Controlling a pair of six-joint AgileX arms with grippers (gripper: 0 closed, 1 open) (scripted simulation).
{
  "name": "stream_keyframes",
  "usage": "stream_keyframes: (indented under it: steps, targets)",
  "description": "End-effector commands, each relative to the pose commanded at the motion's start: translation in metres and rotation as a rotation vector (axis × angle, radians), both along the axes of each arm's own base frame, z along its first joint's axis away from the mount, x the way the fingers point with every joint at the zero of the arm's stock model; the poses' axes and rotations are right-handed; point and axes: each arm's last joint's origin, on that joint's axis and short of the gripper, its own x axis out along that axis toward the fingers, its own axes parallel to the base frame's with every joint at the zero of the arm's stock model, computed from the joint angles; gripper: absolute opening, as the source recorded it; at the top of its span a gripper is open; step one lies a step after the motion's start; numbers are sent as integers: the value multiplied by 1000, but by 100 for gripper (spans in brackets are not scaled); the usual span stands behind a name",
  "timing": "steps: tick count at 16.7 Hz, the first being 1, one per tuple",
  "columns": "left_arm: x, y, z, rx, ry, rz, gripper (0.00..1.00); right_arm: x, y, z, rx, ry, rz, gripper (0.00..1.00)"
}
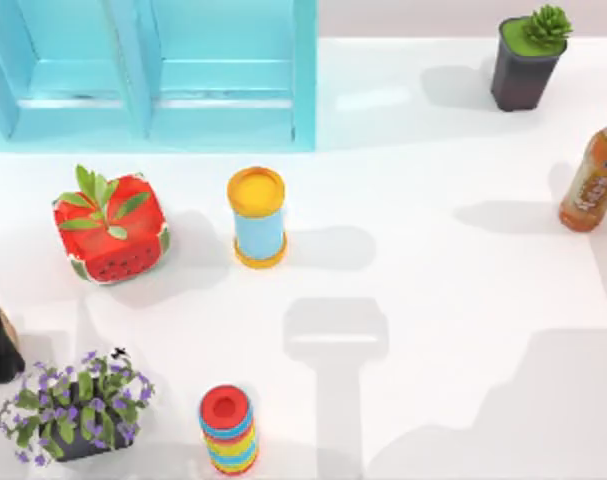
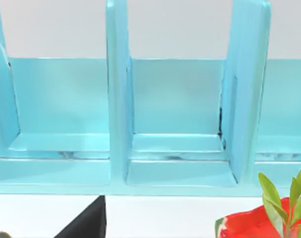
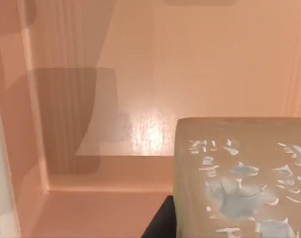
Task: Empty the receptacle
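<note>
Turquoise shelf (image 1: 223,75): back left of white table (image 1: 433,300), compartments bare.
Right wrist view: pale patterned block (image 3: 239,178) inside an orange-toned box (image 3: 90,124).
Grippers: open or closed, cannot tell.

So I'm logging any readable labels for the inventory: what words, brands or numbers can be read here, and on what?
None can be read.
Orange drink bottle, table's right edge: its label has print, too small to make out.
Pale block in the right wrist view: whitish marks on its face, too blurred to read as letters.
Blue and yellow can, striped can, watermelon planter: no text.
</note>
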Motion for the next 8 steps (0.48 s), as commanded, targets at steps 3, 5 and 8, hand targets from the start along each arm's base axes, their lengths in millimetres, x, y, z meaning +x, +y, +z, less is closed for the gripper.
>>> stream_keyframes:
  steps: [3, 5, 8]
  targets:
    - [0, 0, 0, 0, 0, 0, 100, 1, 0, -2, 2, 4, 1, 0]
    - [0, 0, 0, 0, 0, 0, 100, 3, 3, -3, 4, 6, -1, 0]
    - [0, 0, 0, 0, 0, 0, 100, 18, 26, -11, 9, 19, -5, 0]
